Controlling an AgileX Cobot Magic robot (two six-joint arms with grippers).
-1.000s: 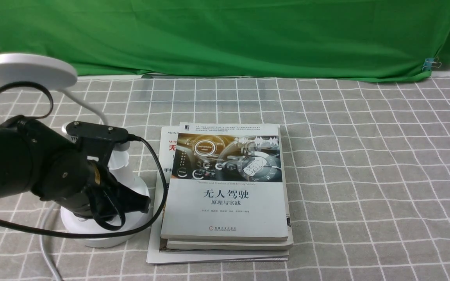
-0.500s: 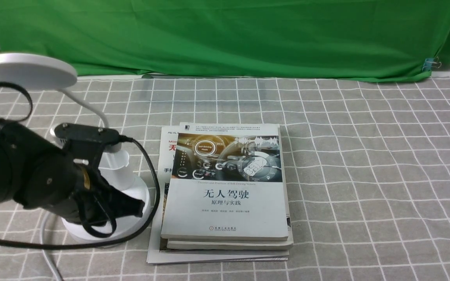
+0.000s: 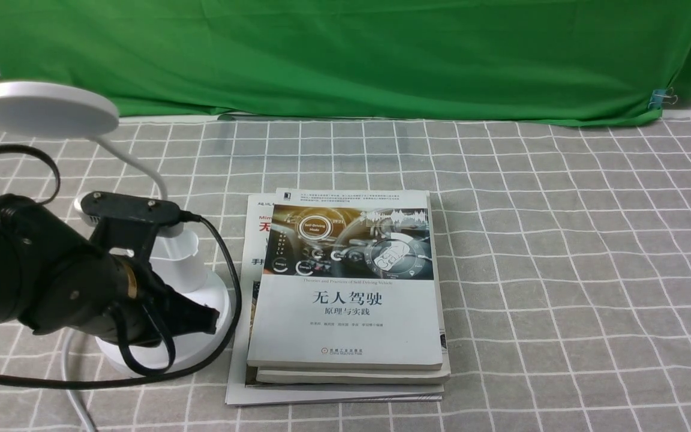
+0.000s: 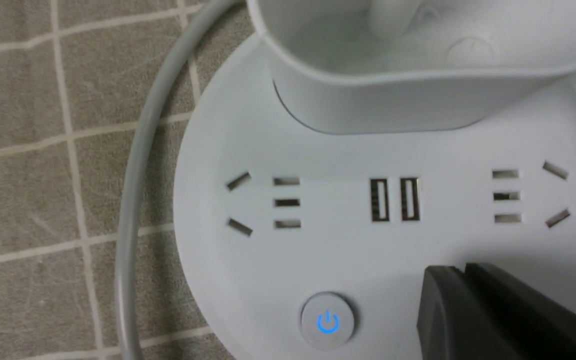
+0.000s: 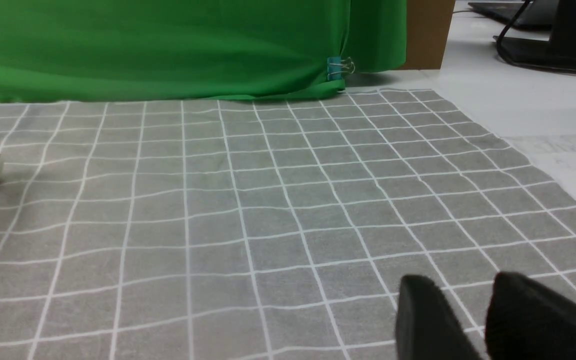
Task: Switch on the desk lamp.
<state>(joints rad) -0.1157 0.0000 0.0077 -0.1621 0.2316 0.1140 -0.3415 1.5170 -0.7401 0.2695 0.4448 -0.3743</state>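
Desk lamp (image 3: pixel 201 345), at left; stacked books (image 3: pixel 345 288) just beside its base, to the right. The left arm (image 3: pixel 99 282) hides part of the base. Left gripper (image 4: pixel 460 267): fingertips pressed together over the base. Right gripper (image 5: pixel 460 280): fingertips slightly spread, blurred, cut off. Lamp's cup (image 4: pixel 418 100): interior partly visible, contents uncertain.

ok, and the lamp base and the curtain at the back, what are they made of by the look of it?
Lamp base: likely hard molded plastic, white, smooth with a soft sheen; sockets and ports are cut cleanly into it.
Curtain: looks like woven fabric, green, matte; it creases and hangs in soft folds. Fiber can't be told.
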